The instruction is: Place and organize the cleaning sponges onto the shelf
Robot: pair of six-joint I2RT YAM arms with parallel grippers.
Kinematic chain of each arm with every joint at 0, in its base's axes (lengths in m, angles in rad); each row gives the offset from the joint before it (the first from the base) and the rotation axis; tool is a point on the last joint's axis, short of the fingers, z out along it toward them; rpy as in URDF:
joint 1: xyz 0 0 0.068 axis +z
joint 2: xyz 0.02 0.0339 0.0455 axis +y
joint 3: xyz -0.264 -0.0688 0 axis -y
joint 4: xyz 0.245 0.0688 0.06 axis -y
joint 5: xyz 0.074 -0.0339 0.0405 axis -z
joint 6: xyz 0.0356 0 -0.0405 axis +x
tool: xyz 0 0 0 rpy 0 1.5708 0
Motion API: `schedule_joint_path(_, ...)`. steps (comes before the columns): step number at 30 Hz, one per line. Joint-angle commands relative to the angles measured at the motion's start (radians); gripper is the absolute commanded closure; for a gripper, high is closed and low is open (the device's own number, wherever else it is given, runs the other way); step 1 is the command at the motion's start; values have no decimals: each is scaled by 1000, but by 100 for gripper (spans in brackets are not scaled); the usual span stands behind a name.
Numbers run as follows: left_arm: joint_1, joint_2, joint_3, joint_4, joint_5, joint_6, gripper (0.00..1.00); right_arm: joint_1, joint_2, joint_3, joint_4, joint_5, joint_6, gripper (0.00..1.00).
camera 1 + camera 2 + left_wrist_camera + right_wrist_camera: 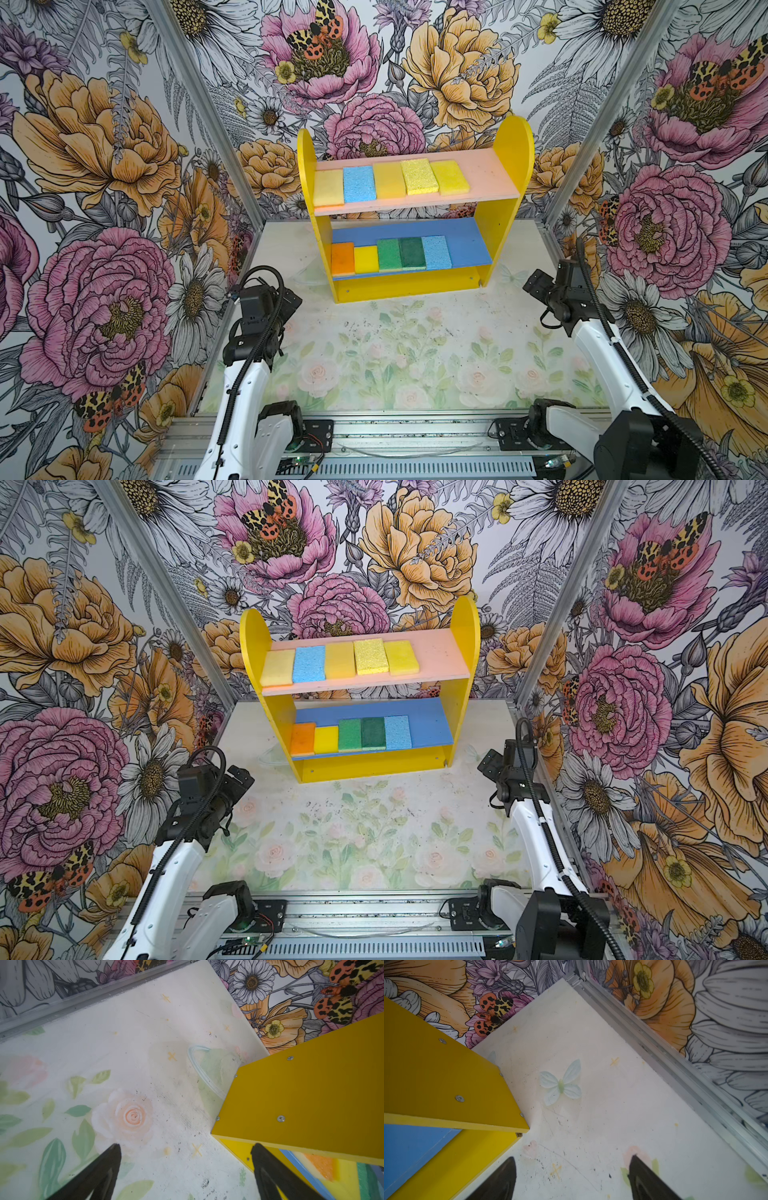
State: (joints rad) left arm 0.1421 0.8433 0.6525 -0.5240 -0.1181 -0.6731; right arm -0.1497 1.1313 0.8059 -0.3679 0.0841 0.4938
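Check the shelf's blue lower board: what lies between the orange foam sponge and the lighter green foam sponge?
A flat yellow rectangular foam sponge lies between the orange foam sponge and the lighter green foam sponge; shown in both top views.

Bright, even light; wrist views soft, right end effector (573, 1156) blurred.

Porous foam sponges (359, 183); matt painted shelf (505, 232).
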Motion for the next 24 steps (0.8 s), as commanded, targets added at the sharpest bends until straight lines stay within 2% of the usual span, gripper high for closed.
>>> schedule_joint_path(1, 11, 39, -18, 166, -150, 108, 1, -8, 104, -41, 249, 25, -136, 13)
schedule_joint_path(4, 13, 91, -42, 288, -180, 174, 1, -8, 194, -107, 434, -8, -146, 12)
schedule_joint_path(10, 21, 185, -118, 584, -144, 319, 1, 18, 276, -257, 767, -19, -249, 12)
schedule_joint_path(13, 17, 230, -178, 761, -139, 372, 1, 31, 297, -272, 818, -16, -295, 13)
schedule_joint_path(16, 1, 303, -208, 910, -121, 516, 1, 36, 309, -282, 883, -22, -323, 12)
schedule_joint_path(18, 1, 365, -216, 995, -98, 542, 1, 36, 311, -289, 909, -35, -330, 12)
schedule_joint_path(20, -5, 423, -217, 1060, -20, 562, 1, 35, 315, -293, 926, -42, -323, 12)
schedule_joint_path(24, -30, 501, -222, 1157, 35, 580, 1, 41, 333, -332, 1030, -71, -329, 12)
